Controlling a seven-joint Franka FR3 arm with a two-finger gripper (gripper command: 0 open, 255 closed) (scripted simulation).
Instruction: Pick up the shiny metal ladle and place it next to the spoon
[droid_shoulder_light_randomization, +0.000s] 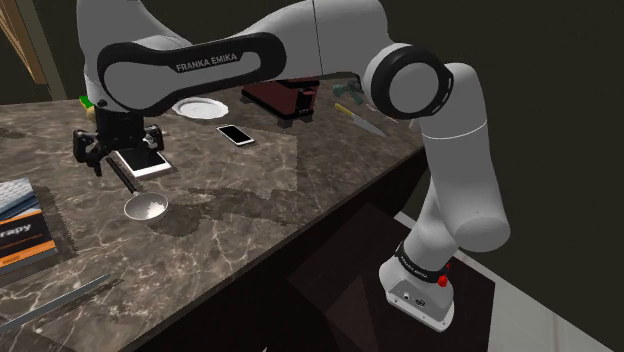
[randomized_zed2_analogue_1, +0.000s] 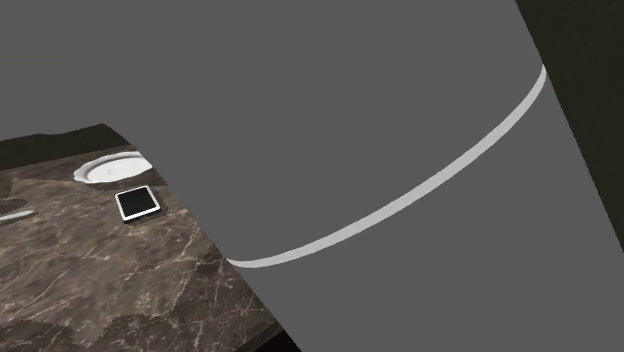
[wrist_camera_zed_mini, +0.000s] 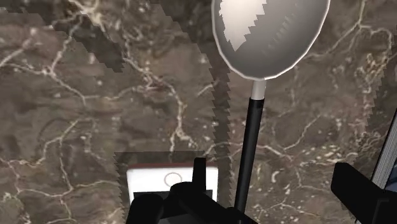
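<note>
Dark marble counter (droid_shoulder_light_randomization: 300, 170), metal ladle (wrist_camera_zed_mini: 270, 38) resting on it, gripper (wrist_camera_zed_mini: 273, 172) fingers spread astride its handle

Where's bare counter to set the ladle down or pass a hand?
Free: brown marble counter between the black-screened smartphone, the shiny round-bowled metal ladle and the front edge. Crowded: back edge with round white plate, dark box, knife; book beside the ladle.
</note>
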